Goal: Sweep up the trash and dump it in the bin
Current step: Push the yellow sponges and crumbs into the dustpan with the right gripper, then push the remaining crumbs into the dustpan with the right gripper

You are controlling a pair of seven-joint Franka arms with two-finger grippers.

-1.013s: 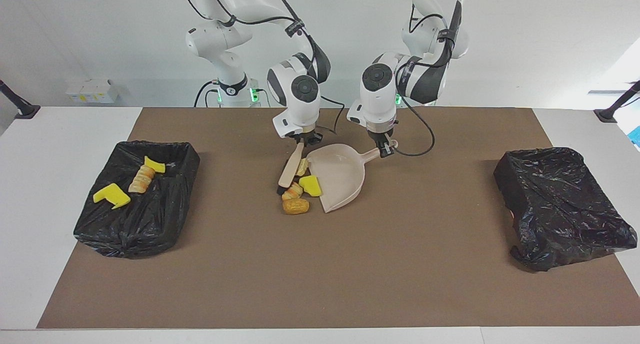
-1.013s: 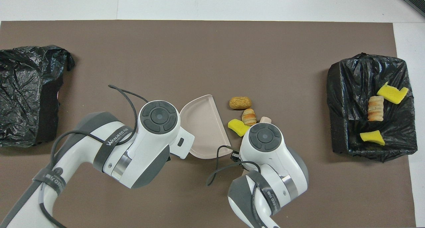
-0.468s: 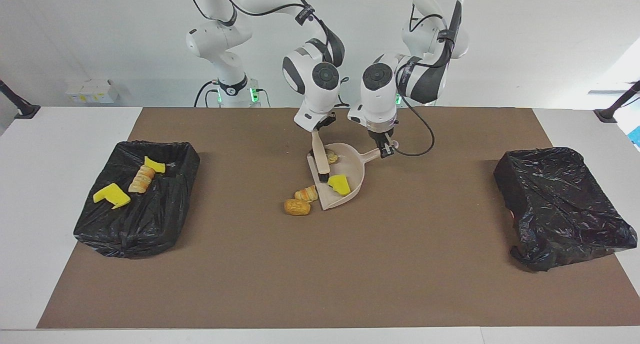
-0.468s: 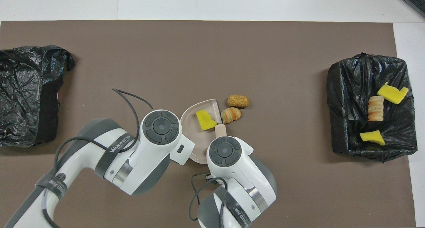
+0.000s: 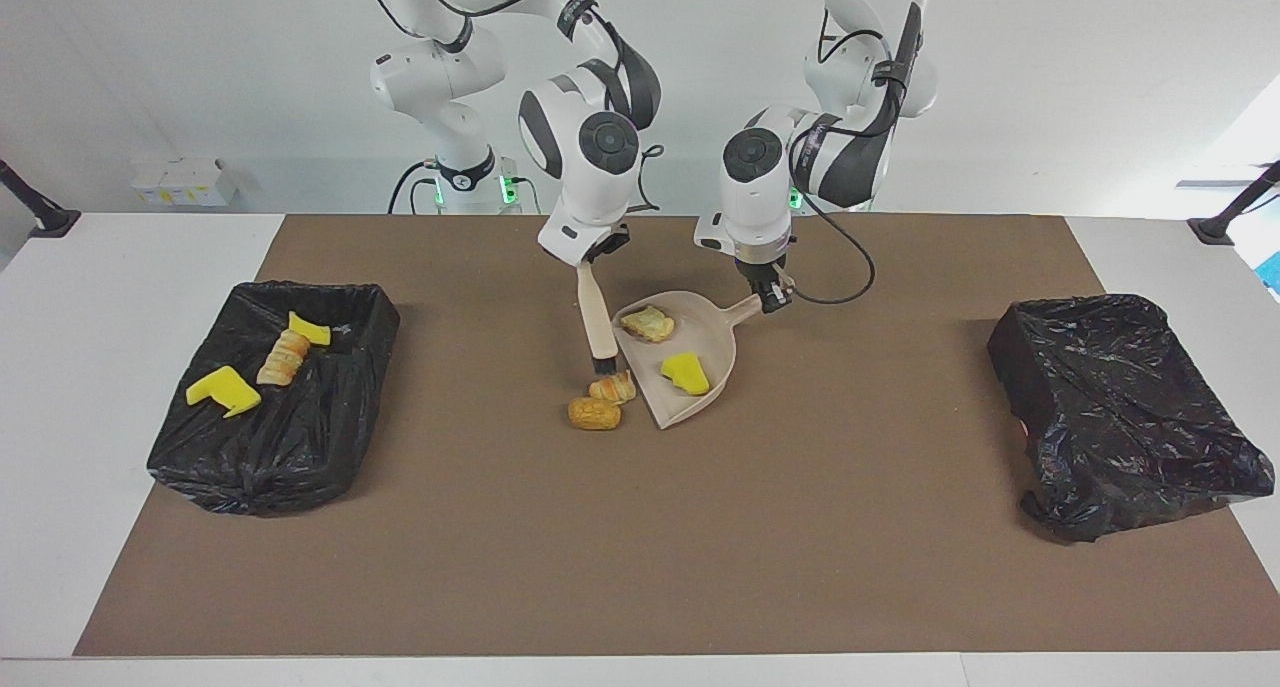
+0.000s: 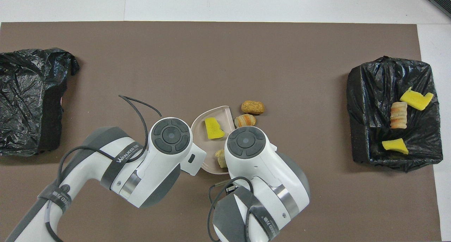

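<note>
White-walled room; white table (image 5: 140,267) under a brown mat (image 5: 640,547).

Bin at the right arm's end (image 5: 275,407): lined in black, holding three scraps, two yellow and one tan. Done.

Bin at the left arm's end (image 5: 1120,407): nothing visible inside.

Dustpan (image 5: 715,342): handle pinched by the left gripper (image 5: 771,295). Contains one yellow chunk (image 5: 686,372) and one tan lump (image 5: 649,323).

Brush (image 5: 598,317): handle pinched by the right gripper (image 5: 590,257), bristles down.

Still on the mat: two tan lumps, one (image 5: 613,388) at 9 o'clock of the pan's lip, the other (image 5: 594,413) at 8 o'clock.

Remaining, by judgement: sweep two, dump four.
</note>
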